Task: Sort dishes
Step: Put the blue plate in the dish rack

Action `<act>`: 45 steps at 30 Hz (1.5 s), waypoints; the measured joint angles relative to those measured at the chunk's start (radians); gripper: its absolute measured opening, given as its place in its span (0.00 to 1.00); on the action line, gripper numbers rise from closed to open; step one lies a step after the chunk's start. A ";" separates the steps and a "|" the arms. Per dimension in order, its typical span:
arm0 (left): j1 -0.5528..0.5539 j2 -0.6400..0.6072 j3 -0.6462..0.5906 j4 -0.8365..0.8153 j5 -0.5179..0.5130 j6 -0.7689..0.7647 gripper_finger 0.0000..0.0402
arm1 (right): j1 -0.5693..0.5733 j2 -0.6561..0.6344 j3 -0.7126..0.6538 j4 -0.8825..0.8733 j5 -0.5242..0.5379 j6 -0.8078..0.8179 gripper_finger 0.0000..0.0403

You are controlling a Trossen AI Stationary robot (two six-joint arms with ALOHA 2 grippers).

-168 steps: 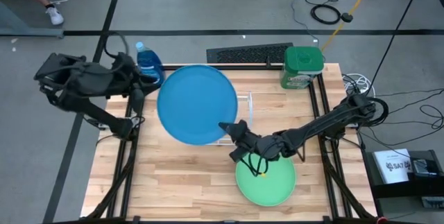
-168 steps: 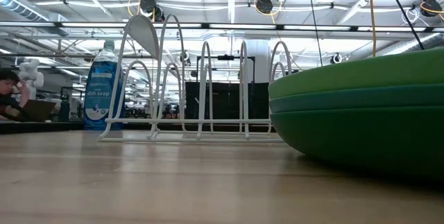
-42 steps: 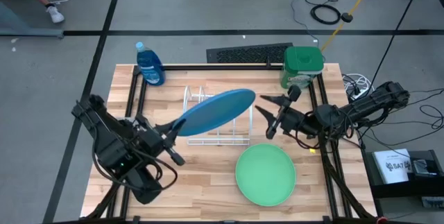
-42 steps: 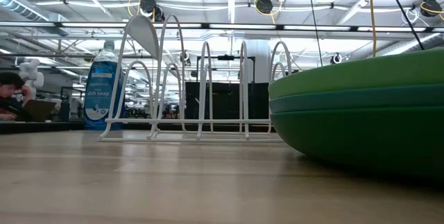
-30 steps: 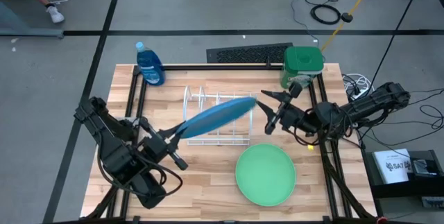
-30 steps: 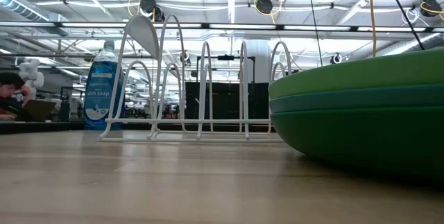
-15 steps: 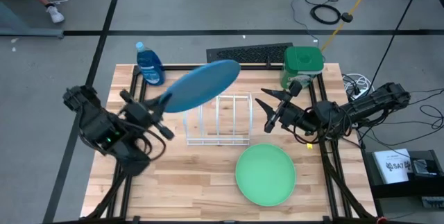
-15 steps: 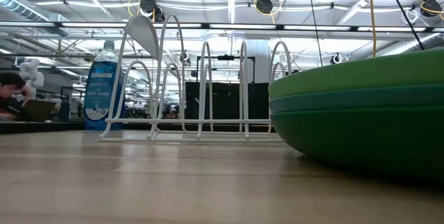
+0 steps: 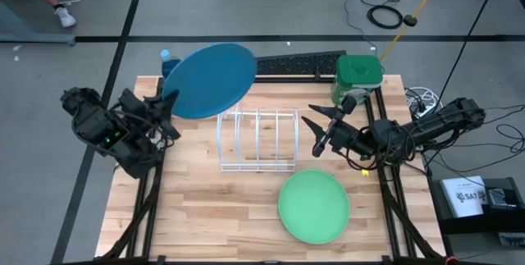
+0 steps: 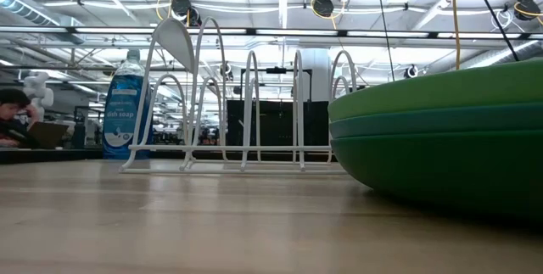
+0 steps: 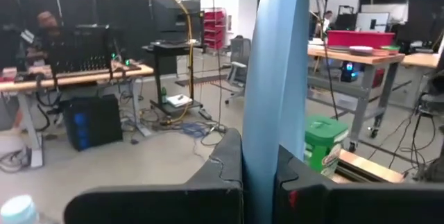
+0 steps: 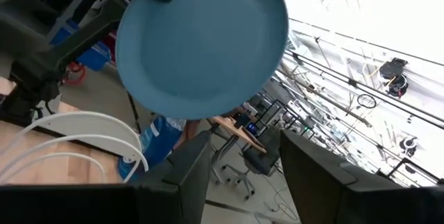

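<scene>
Wood table w/ wire rack, plate stack, soap bottle, green tub.

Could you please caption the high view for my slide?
Left hand lifts the blue plate over the table's far left corner.

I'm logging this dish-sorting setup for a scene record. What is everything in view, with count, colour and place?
blue plate: one, blue, held in the air over the table's far left corner, clear of the rack
stacked plates: three, light green on top, teal, dark green below, on the table's near right part
wire rack: one, white, mid table, no plate in it
soap bottle: one, blue, far left corner, mostly hidden from above by the blue plate
green container: one, green, far right corner
table: one, light wood
left gripper: shut on the blue plate's rim, at the table's left edge
right gripper: open, empty, right of the rack
</scene>
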State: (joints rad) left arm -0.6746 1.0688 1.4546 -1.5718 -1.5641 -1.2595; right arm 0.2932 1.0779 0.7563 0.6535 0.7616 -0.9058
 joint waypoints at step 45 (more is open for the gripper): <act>0.009 0.081 -0.217 0.762 -0.009 0.516 0.01 | -0.277 0.133 0.128 -0.064 -0.285 0.219 0.26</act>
State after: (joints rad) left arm -0.6657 1.1500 1.2373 -0.8097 -1.5733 -0.7435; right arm 0.0159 1.2108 0.8839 0.5894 0.4765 -0.6870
